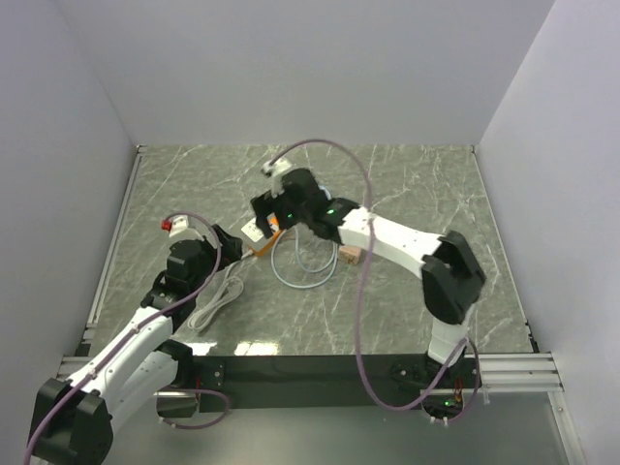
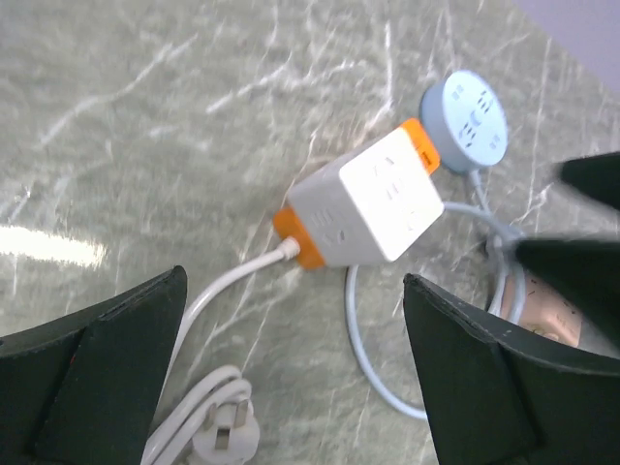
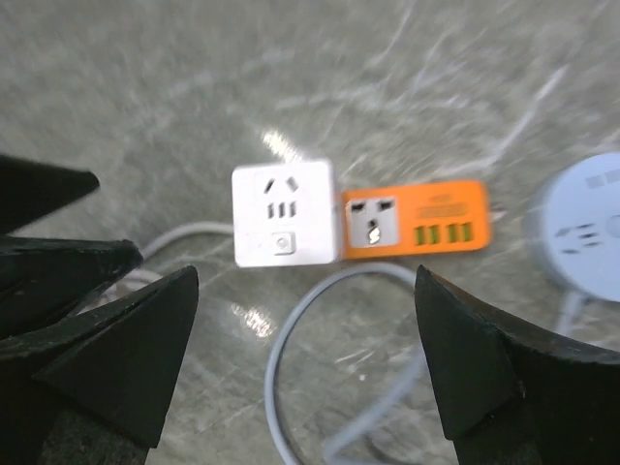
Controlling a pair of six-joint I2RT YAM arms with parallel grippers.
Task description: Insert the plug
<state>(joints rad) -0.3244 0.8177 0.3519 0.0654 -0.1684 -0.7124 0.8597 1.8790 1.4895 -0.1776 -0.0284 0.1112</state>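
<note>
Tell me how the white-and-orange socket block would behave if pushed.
The white-and-orange socket block would probably slide rather than roll: flat sides, glossy marble tabletop. Its white cord looks floppy, so it may drag and swing the block.

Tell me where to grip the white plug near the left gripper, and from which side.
Pinch the white plug across its rounded body, probably coming down from above. It lies low on the table with its upper side exposed; its cable crowds one flank.
</note>
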